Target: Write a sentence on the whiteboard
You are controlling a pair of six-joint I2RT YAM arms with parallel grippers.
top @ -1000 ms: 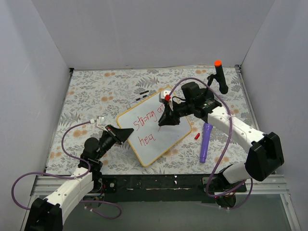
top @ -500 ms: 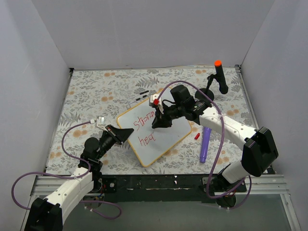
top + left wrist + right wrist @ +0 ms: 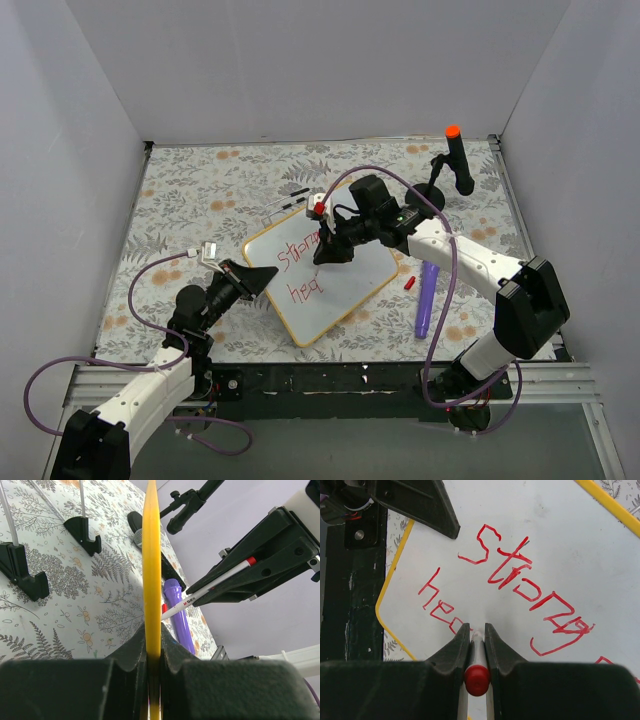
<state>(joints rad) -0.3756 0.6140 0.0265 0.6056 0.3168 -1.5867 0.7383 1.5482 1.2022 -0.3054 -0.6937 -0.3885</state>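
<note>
Both clamped: left pincer [image 3: 152, 639] on whiteboard [image 3: 356, 281], right pincer [image 3: 476, 633] on marker [image 3: 477, 679]

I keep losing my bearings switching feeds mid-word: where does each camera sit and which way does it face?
Top: fixed above and behind the bases, looking down on the table; both arms show, left gripper clamping the board, right gripper over it.
Left wrist: sights along the board's yellow edge, pinched between its own fingers; right gripper and marker beyond.
Right wrist: looks down its fingers onto the board face and red writing.
Shared: both wrist views show the marker.
</note>
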